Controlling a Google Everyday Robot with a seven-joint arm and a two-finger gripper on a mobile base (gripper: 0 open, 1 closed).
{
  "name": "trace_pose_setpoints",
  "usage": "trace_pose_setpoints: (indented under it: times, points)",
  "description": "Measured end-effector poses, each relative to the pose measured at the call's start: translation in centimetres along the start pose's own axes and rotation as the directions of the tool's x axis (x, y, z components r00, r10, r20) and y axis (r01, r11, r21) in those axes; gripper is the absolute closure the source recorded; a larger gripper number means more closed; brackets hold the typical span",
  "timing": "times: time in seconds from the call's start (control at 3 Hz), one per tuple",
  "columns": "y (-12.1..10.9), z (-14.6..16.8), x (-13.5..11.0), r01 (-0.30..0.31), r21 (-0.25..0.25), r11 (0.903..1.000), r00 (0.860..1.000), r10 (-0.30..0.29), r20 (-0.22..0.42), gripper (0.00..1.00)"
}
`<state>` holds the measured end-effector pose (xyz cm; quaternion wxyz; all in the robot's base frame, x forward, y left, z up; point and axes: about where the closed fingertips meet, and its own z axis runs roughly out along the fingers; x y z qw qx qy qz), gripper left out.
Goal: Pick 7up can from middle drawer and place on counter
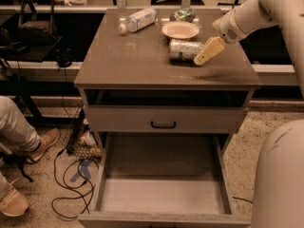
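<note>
The 7up can (184, 50) lies on its side on the counter (142, 61), just in front of a shallow bowl. My gripper (207, 51) is at the can's right end, low over the counter. One cream fingertip (210, 50) overlaps that end, and the can rests on the counter top. The gripper looks open around the can's end. The middle drawer (161, 184) is pulled out below, and its bare floor shows nothing in it.
A shallow cream bowl (180, 30), a shiny green packet (183, 14) and a clear plastic bottle (138, 20) lie at the back of the counter. The drawer front with a black handle (163, 124) is shut. A person's legs and cables (71, 184) are on the floor at left.
</note>
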<state>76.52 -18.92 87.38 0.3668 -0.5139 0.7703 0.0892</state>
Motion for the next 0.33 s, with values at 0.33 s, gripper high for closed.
trace_pose_setpoints:
  times: [0.33]
  points:
    - [-1.07,-3.83,2.98,-0.034,0.061,0.9976,0.998,0.037,-0.055,0.00]
